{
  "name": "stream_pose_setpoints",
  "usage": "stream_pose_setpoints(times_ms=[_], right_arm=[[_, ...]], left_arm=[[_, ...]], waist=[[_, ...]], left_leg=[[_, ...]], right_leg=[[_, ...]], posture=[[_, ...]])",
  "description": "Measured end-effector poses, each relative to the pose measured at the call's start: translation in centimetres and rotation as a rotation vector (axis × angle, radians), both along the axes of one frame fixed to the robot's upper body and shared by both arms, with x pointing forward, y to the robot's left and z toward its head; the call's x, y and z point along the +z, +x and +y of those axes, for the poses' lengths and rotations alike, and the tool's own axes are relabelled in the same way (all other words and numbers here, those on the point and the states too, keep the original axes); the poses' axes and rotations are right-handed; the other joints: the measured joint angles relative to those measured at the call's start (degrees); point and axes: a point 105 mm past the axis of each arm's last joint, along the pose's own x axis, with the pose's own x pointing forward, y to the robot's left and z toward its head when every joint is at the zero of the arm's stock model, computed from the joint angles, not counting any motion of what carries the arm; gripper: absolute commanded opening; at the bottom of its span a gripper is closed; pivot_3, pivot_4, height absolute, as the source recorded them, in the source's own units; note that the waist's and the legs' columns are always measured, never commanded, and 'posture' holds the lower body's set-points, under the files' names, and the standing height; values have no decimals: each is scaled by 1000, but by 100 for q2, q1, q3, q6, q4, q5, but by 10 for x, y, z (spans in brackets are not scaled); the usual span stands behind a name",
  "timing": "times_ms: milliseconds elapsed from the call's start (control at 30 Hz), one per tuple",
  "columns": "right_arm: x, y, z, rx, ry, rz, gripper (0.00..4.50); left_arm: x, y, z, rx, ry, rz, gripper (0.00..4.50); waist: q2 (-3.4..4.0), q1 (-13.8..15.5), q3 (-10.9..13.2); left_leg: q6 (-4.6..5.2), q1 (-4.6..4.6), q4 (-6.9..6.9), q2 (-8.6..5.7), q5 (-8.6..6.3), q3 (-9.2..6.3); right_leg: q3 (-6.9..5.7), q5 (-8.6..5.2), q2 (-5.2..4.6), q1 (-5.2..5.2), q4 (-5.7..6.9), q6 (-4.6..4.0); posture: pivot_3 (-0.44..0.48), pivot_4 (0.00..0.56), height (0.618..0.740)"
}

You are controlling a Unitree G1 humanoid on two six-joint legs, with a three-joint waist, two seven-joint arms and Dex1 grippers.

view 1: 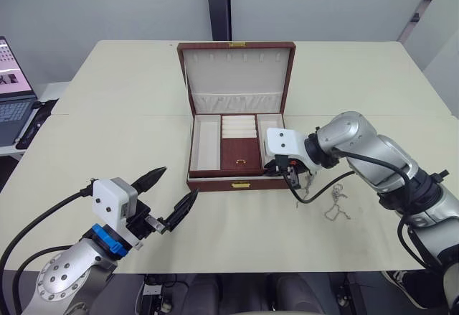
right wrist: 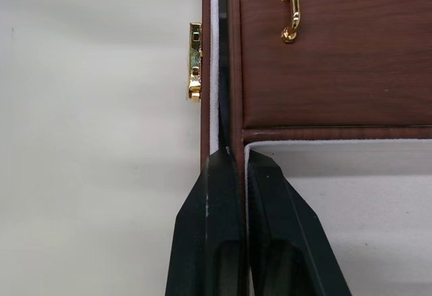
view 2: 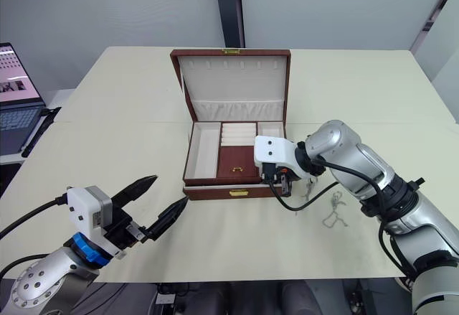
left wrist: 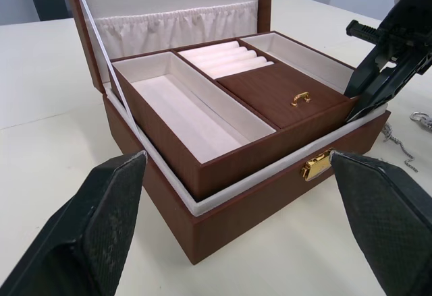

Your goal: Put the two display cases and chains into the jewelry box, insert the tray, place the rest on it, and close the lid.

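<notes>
Right hand (right wrist: 235, 168) pinching tray (view 1: 239, 150) wall

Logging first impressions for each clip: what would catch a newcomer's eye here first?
The open jewelry box at the table's centre, lid upright and tray partly inside. The right gripper pinches the tray's front wall near its right corner. Silver chains lie on the table right of the box, while the left gripper hovers open in front.

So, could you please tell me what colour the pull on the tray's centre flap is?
Gold. The pull shows best in the right wrist view.
</notes>
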Motion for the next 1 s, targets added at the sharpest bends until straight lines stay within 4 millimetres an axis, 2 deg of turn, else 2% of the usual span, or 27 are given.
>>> stream_pose_setpoints(times_ms=[433, 667, 833, 967, 1000], right_arm=[[-1, -4, 1, -10, 0, 14, 11], [5, -2, 1, -11, 16, 0, 1763], [20, -1, 4, 3, 62, -11, 3099], [33, 3, 10, -8, 143, -23, 4398], [36, 6, 14, -14, 184, -19, 4457]], left_arm=[[0, 0, -3, -13, -5, 1, 4500], [0, 1, -3, -18, -3, -2, 4500], [0, 1, -3, -19, -2, -1, 4500], [0, 2, -3, -19, -2, -3, 4500], [1, 2, -3, -19, -1, -4, 4500]], waist=[[0, 0, 0], [0, -1, 0], [0, -2, 0], [0, -6, 0], [0, -10, 0]], left_leg=[[0, 0, -2, 0, 0, -1], [0, 0, -2, 0, 0, -1], [0, 0, -2, 0, 0, -1], [0, 0, -2, 1, 0, -1], [0, 1, -2, 1, 0, 0]], right_leg=[[0, 0, 0, 0, -1, 0], [-1, 0, 0, 0, -1, 0], [-1, 0, 0, -1, -1, 0], [0, 0, 1, 0, -1, 0], [1, 0, 2, 0, 0, 0]], posture=[[0, 150, 740], [0, 150, 740], [0, 150, 740], [0, 150, 740], [0, 150, 740]])
